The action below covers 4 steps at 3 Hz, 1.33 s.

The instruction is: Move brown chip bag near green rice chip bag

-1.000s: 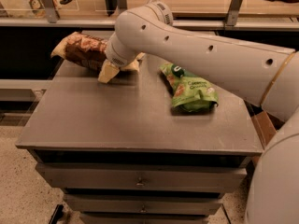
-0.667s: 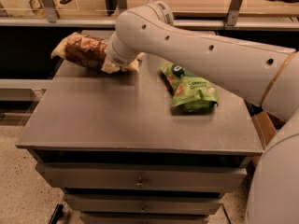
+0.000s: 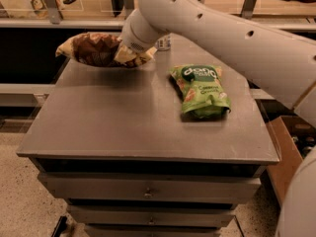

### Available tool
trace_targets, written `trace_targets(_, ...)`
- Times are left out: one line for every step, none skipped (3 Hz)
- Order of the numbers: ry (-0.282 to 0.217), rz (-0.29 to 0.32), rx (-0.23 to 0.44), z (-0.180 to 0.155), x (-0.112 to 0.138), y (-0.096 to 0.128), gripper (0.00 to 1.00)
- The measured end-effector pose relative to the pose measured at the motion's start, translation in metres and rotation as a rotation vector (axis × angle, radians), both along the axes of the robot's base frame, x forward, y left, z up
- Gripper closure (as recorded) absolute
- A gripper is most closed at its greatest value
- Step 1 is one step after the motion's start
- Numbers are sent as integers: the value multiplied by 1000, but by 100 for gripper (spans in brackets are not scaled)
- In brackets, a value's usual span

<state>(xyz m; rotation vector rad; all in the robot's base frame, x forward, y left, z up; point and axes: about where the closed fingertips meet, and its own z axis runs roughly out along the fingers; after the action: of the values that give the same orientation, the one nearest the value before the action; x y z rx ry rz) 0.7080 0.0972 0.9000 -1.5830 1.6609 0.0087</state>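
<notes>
The brown chip bag (image 3: pixel 94 48) is at the back left of the grey cabinet top (image 3: pixel 123 117). It looks slightly raised, with a shadow under it. My gripper (image 3: pixel 124 53) is at the bag's right, tan end, mostly hidden by the white wrist, and is shut on the bag. The green rice chip bag (image 3: pixel 200 89) lies flat to the right of the middle of the top, well apart from the brown bag. My white arm (image 3: pixel 222 33) crosses above it from the right.
The top belongs to a grey drawer cabinet (image 3: pixel 148 194). A counter with rails (image 3: pixel 54 4) runs behind it. A plastic bottle (image 3: pixel 164 42) stands at the back edge. A cardboard box (image 3: pixel 291 147) sits on the floor at the right.
My gripper has closed on the brown bag's right end and moved up a little. The bag has risen a little. The green bag has not moved.
</notes>
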Motion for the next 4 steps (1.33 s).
trace_targets(-32, 15, -12, 22, -4, -21, 100)
trace_targets(-45, 23, -32, 22, -13, -47, 100)
trace_targets(-60, -6, -42, 18, -24, -81, 100)
trace_targets(-61, -61, -51, 14, -35, -121, 100)
